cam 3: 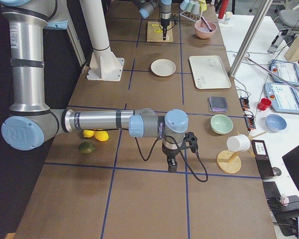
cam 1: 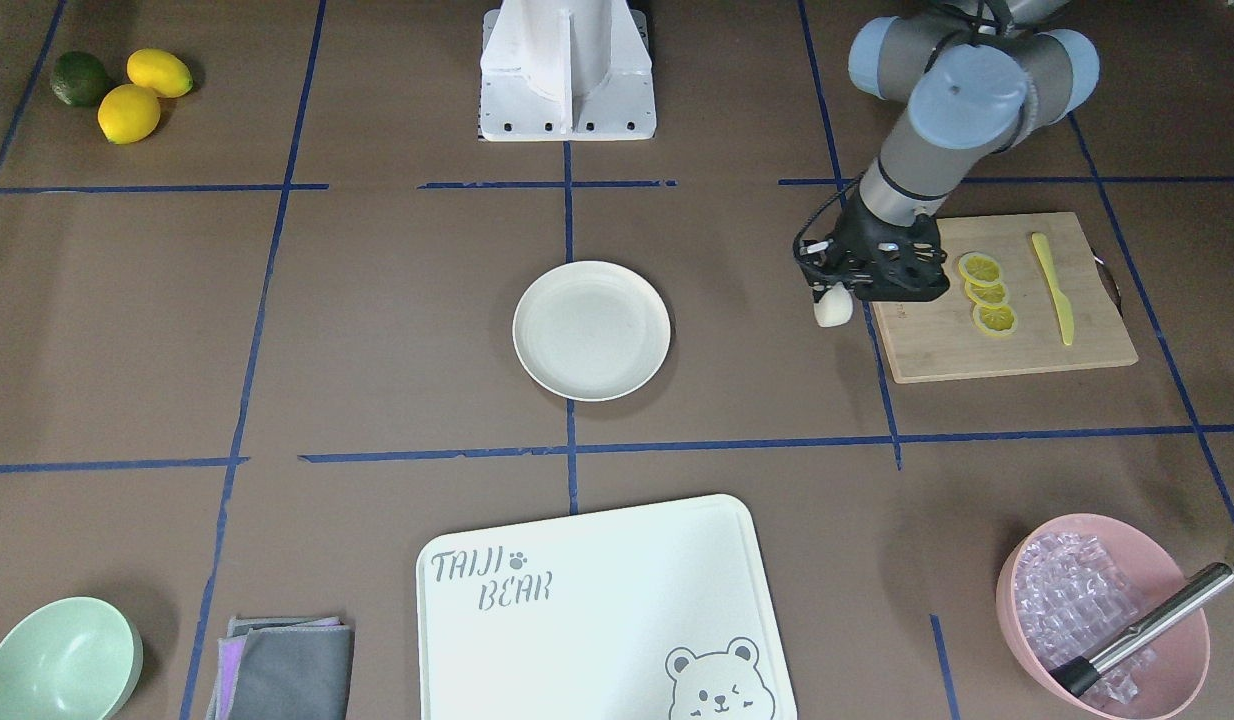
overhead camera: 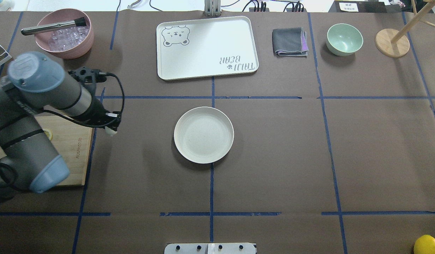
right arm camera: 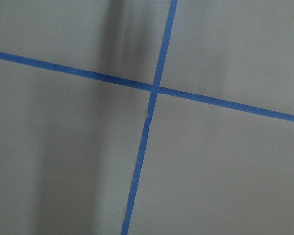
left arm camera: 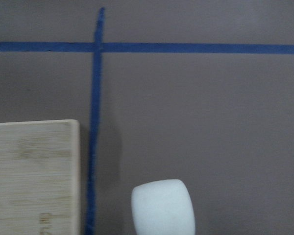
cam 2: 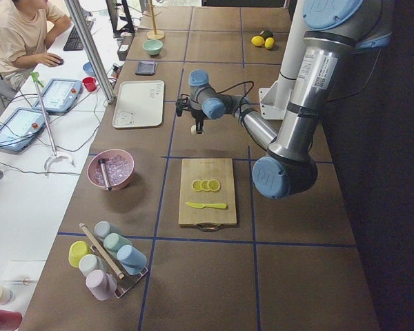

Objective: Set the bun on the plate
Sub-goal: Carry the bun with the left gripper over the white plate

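Note:
The bun (cam 1: 833,307) is a small white rounded lump held in my left gripper (cam 1: 837,296), which is shut on it just off the wooden cutting board's (cam 1: 1007,330) corner. The left wrist view shows the bun (left arm camera: 163,208) over bare brown table beside the board's edge (left arm camera: 34,176). The cream-white plate (cam 1: 591,330) sits empty at the table's middle, well apart from the bun (overhead camera: 111,131), plate (overhead camera: 203,135). My right gripper (cam 3: 172,167) shows only in the exterior right view, hanging over a blue tape line; I cannot tell whether it is open or shut.
Three lemon slices (cam 1: 985,292) and a yellow knife (cam 1: 1053,288) lie on the board. A white bear tray (cam 1: 597,610), a pink bowl of ice (cam 1: 1102,610), a mint-green bowl (cam 1: 62,660), a folded cloth (cam 1: 282,668) and whole citrus fruits (cam 1: 127,90) ring the table.

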